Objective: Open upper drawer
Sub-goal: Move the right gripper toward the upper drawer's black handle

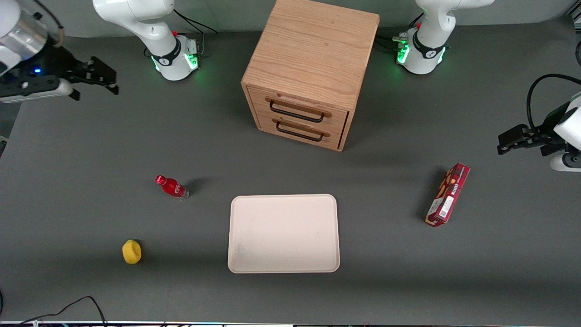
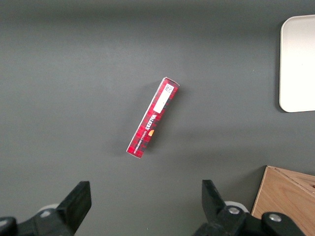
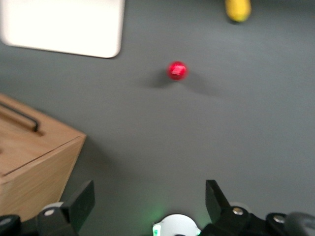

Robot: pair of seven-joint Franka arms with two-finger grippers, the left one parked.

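The light oak cube cabinet (image 1: pixel 313 54) stands at the back middle of the table. Its upper drawer (image 1: pixel 297 108) is shut, its black wire bar handle (image 1: pixel 297 112) facing the front camera, above the lower drawer (image 1: pixel 302 131). My right gripper (image 1: pixel 97 77) is open and empty, high above the table toward the working arm's end, well apart from the cabinet. In the right wrist view the cabinet's corner (image 3: pixel 34 147) and one black handle (image 3: pixel 22 118) show beside the open fingers (image 3: pixel 81 201).
A cream tray (image 1: pixel 283 234) lies nearer the front camera than the cabinet. A red bottle (image 1: pixel 172 186) and a yellow object (image 1: pixel 131 251) lie toward the working arm's end. A red box (image 1: pixel 448 194) lies toward the parked arm's end.
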